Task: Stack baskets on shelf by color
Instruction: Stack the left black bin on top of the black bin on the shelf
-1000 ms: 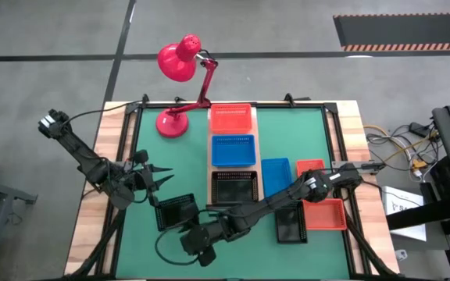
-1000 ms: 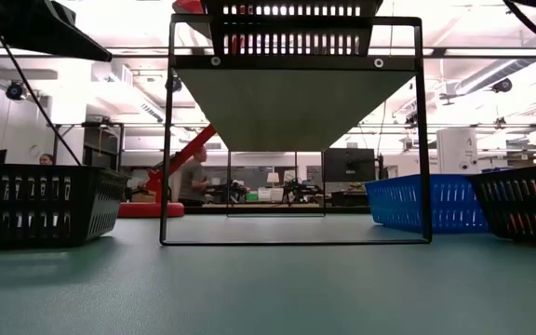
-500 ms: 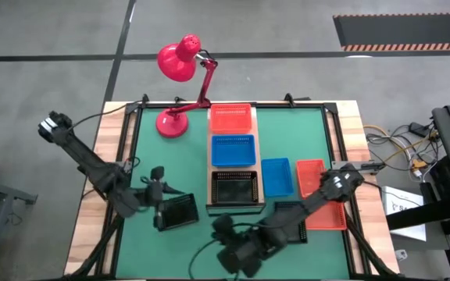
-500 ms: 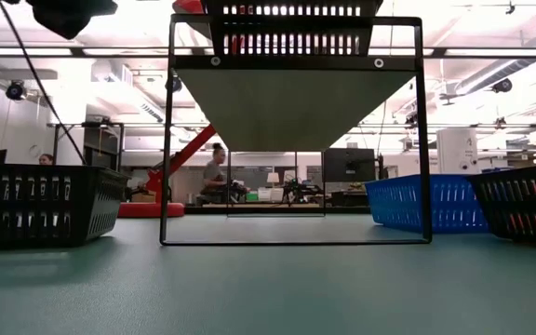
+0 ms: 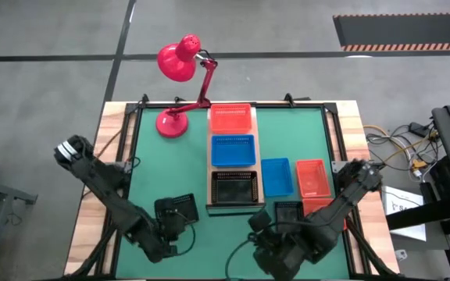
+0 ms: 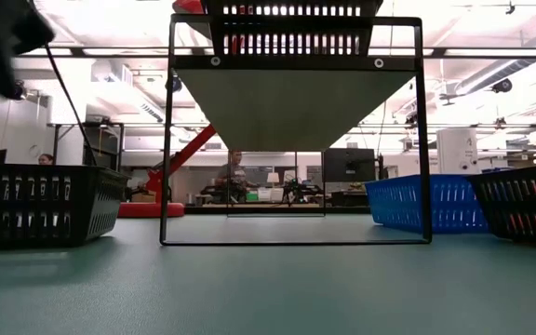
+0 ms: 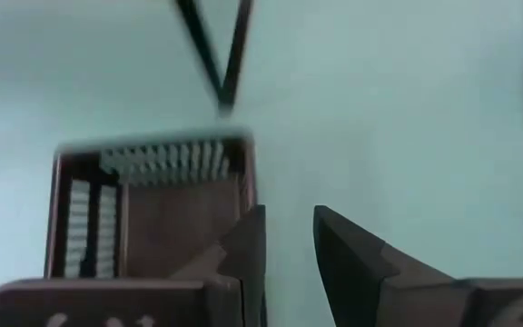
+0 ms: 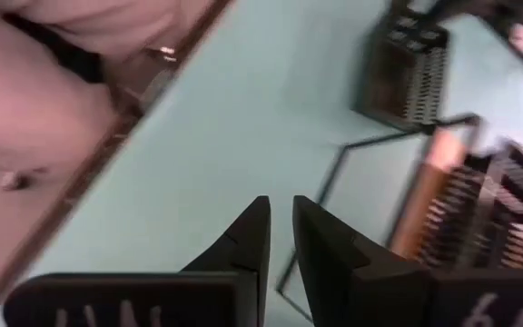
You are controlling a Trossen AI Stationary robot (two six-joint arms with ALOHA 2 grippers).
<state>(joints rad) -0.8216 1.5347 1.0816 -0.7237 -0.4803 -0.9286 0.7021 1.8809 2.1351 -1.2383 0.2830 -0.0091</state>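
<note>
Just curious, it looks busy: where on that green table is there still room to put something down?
The green mat is bare between the red lamp and shelf, and at its back right corner. The near edge is crowded with loose baskets and both arms.

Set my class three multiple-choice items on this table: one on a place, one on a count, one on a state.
1. The shelf basket nearest the lamp is: A red, B blue, C black.
2. Baskets seen on the shelf: A one, B three, C five.
3. The left gripper's fingers hold: A a blue basket, B a black basket, C nothing.
Answers: 1 A, the red basket lies at the lamp end. 2 B, red, then the blue basket and black basket, in a row. 3 C, bare mat shows between them.
</note>
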